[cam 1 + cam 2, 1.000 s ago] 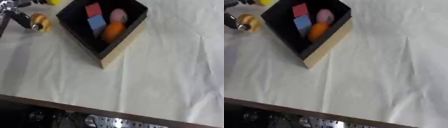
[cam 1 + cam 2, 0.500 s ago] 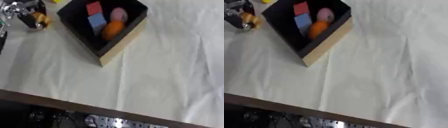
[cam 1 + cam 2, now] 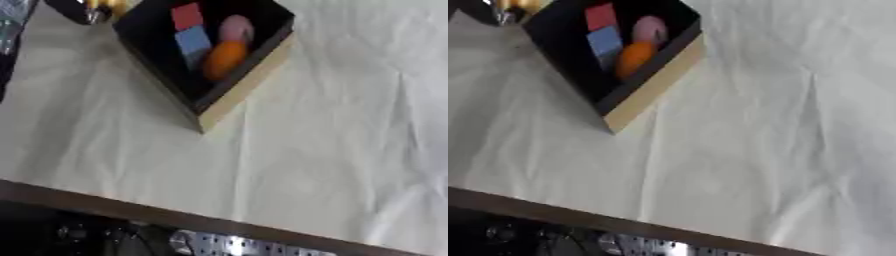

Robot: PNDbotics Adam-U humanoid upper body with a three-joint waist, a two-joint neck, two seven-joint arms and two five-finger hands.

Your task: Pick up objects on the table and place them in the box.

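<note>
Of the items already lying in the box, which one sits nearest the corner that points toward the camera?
The orange rounded item in the box. The blue block, red block and pink item all lie farther back from that corner.

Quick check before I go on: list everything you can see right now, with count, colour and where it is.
box: one, black inside with a tan outer wall, upper left of the table, set corner-on to the camera
red block: one, red, inside the box, far side
blue block: one, blue, inside the box, just nearer than the red block
pink object: one, pink, rounded, inside the box, right of the red block
orange object: one, orange, rounded, inside the box, nearest of the four
yellow object: one, yellow, at the top edge left of the box, partly cut off
table: one, covered in white cloth, dark front edge at the bottom
left hand: dark with silver, top left corner by the yellow object; its grip cannot be made out
right hand: not in view
</note>
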